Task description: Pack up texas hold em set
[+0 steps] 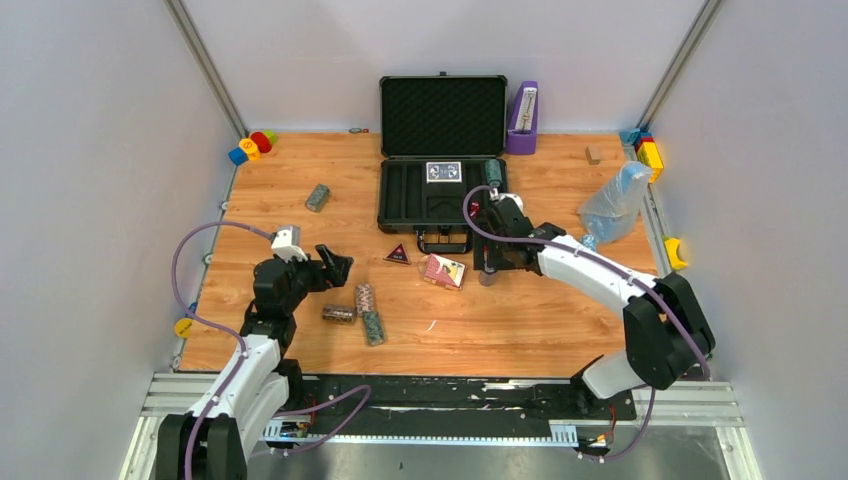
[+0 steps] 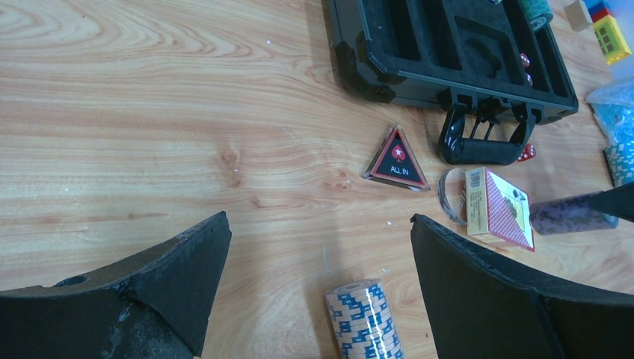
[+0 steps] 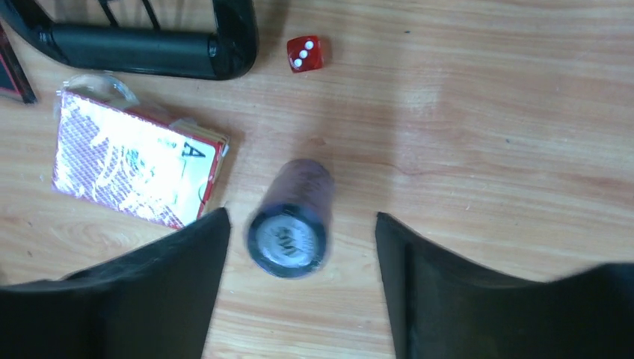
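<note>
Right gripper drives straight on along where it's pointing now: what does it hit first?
The dark purple chip roll, sitting inside the open right gripper, roughly on end on the table. Depth is unclear, but nothing else shows in that line.

Fixed camera high above the near edge, looking down on the whole light wooden table point(image 1: 560, 320), left wrist camera low, angled toward the open black hard case point(image 2: 351, 52), right wrist camera closer, facing straight down, both wrist views sharing the red-backed card box point(image 2: 499, 208) point(image 3: 134, 176).
</note>
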Controlling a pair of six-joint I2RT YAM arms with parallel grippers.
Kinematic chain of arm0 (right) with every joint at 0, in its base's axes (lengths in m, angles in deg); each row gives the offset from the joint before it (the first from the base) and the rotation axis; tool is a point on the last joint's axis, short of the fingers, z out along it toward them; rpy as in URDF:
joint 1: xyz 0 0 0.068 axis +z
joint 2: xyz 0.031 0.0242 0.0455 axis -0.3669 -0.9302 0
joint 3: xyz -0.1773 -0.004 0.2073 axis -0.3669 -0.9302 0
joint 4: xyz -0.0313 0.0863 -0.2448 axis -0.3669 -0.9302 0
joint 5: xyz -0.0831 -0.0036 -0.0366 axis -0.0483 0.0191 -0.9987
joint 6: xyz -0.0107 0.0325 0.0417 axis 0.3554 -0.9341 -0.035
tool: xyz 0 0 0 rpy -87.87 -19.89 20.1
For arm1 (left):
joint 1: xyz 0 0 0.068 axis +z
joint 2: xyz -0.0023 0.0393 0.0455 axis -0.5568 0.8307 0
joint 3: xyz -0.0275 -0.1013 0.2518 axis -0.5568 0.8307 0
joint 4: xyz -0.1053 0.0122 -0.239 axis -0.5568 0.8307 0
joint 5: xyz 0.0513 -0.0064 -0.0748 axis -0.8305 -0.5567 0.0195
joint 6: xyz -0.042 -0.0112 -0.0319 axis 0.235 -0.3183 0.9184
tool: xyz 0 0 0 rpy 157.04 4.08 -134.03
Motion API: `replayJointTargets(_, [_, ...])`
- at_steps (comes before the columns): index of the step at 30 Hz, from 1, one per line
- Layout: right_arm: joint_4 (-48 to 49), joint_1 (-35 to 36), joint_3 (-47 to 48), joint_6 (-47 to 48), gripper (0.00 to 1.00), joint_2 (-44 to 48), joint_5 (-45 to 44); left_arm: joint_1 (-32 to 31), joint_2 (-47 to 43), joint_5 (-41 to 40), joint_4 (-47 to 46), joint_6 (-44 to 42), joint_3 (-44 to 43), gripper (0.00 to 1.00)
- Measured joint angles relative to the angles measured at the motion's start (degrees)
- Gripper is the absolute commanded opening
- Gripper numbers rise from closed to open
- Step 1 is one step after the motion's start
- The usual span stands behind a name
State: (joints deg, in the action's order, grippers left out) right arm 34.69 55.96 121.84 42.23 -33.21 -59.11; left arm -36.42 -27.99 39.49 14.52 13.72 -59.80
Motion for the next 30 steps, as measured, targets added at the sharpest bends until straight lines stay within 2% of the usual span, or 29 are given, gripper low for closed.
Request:
replayJointTargets(1, [0.0,0.0,-0.2,0.0,0.88,0.3,0.5,0.0,0.0,0.0,0.0,0.0,0.0,0.98])
replayJointTargets(5, [0.0,0.0,-0.9,0.5,0.89,1.4,2.2,0.0,-0.1,0.0,0.0,0.0,0.0,0.99])
replayJointTargets(12, [2.0,0.0,-4.0,0.5,0.83,3.0,3.2,0.0,-0.2,0.0,0.0,0.0,0.0,0.99])
replayJointTargets(16, [3.5,0.0,-7.6,0.7,0.66,3.6,4.6,0.0,-0.6,0.0,0.0,0.0,0.0,0.99])
replayJointTargets(18, [3.6,0.0,-8.3,0.7,0.62,3.7,4.9,0.0,-0.8,0.0,0.0,0.0,0.0,0.99])
replayJointTargets(26, [4.7,0.0,-7.7,0.8,0.59,3.9,5.2,0.0,-1.1,0.0,0.2,0.0,0.0,0.99])
replayJointTargets(28, [4.8,0.0,-6.6,0.9,0.45,3.5,5.1,0.0,-1.1,0.0,0.2,0.0,0.0,0.99])
replayJointTargets(30, [5.2,0.0,-5.2,1.3,0.40,2.3,5.1,0.0,-1.1,0.0,0.2,0.0,0.0,0.99])
